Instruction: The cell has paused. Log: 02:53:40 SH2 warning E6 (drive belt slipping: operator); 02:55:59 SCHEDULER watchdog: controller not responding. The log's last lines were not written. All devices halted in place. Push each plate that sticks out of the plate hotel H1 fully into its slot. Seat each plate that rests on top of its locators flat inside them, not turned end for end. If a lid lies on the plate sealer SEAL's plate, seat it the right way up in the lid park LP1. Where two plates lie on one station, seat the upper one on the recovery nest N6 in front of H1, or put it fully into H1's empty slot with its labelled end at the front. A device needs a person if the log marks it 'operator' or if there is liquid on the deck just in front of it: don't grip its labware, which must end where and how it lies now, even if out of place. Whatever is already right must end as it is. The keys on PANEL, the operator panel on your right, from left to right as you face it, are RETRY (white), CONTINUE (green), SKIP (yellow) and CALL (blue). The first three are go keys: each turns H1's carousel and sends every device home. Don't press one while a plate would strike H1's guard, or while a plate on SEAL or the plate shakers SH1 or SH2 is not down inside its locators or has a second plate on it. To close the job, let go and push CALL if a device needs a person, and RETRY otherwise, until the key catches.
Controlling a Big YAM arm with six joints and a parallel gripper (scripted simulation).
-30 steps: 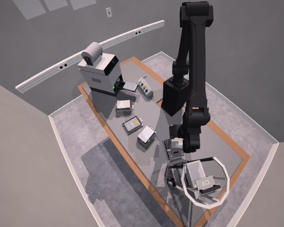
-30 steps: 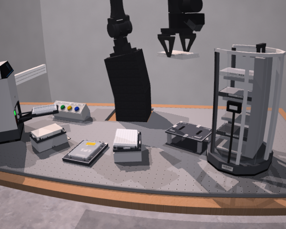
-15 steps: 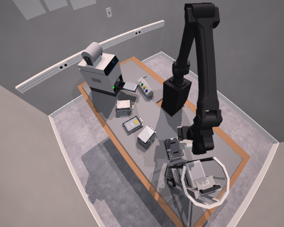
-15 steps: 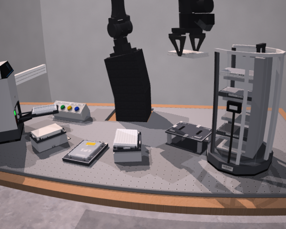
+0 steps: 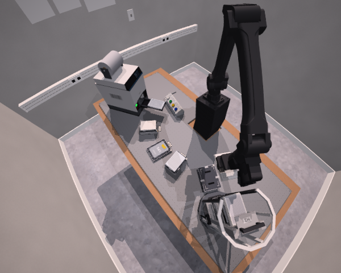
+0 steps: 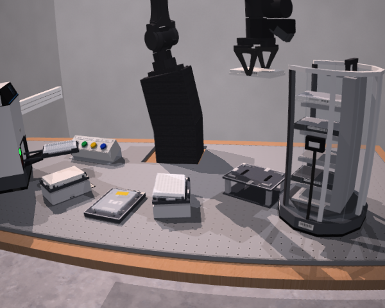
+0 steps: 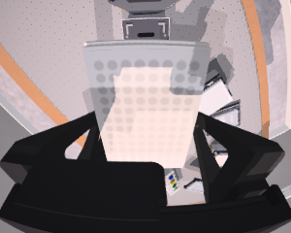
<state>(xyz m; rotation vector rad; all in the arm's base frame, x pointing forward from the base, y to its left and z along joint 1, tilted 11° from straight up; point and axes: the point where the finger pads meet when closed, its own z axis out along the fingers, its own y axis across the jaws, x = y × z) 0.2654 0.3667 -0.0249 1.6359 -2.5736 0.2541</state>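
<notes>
Scanning from the left of the exterior view, the plate sealer [image 6: 2, 132] was noted with a plate [image 6: 59, 146] on its extended carriage, beside the operator panel [image 6: 98, 151]. A shaker [image 6: 65, 188] carrying white labware, the lid park [image 6: 115, 203] and a second shaker [image 6: 171, 195] bearing one white plate followed along the tabletop [image 6: 219, 239]. Farther right, the recovery nest [image 6: 254, 180] lay unoccupied in front of the plate hotel [image 6: 332, 149]. A clear well plate [image 6: 257, 72] was held high above the nest by the end effector [image 6: 256, 64], fingers spread wide across the plate's width and bearing on its sides. The level, elevated carry was judged intended to keep the plate above the stations and the hotel's guard ring [image 5: 246, 217] before lowering. The nest appeared ahead, past the plate's far edge, in the wrist view [image 7: 145, 27]. The hotel's posts stood close to the descent path; nothing else was seen obstructing it.
</notes>
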